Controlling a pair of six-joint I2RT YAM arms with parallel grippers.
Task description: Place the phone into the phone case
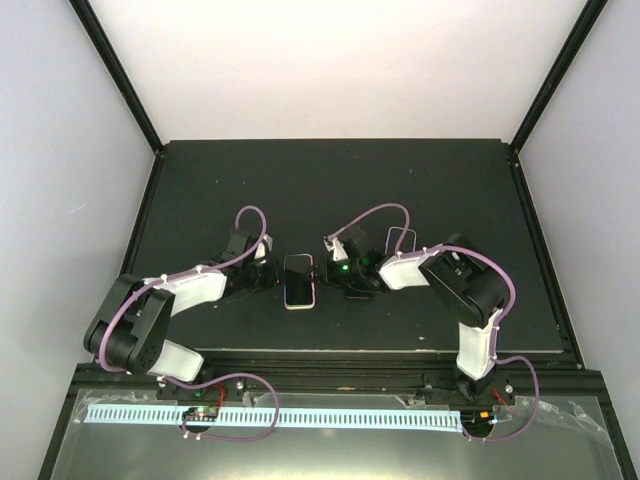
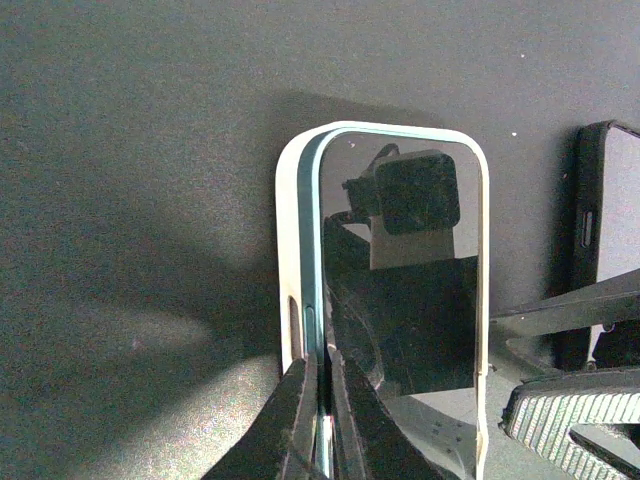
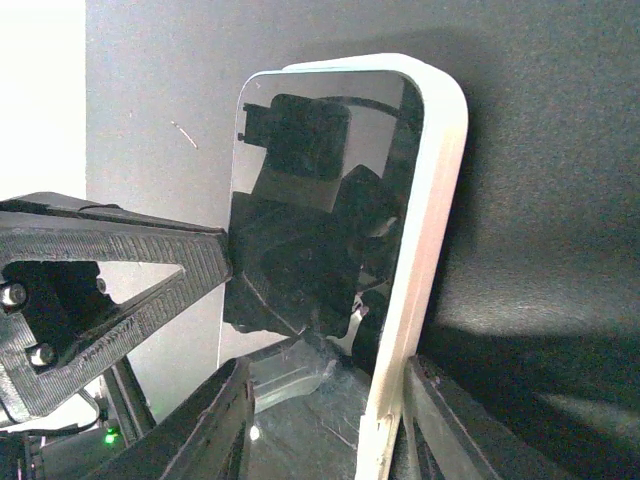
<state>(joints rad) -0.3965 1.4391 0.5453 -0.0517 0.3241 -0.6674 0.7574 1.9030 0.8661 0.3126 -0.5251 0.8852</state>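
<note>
Phone (image 1: 299,281) screen up, long axis running near-to-far.

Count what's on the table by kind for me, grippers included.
Phones: 2, the phone with the glossy dark screen and the black phone beside the case
Cases: 1, the white case around it
Grippers: 2, the left gripper and the right gripper
Not counted: the pale outline, too unclear
Total: 5
</note>
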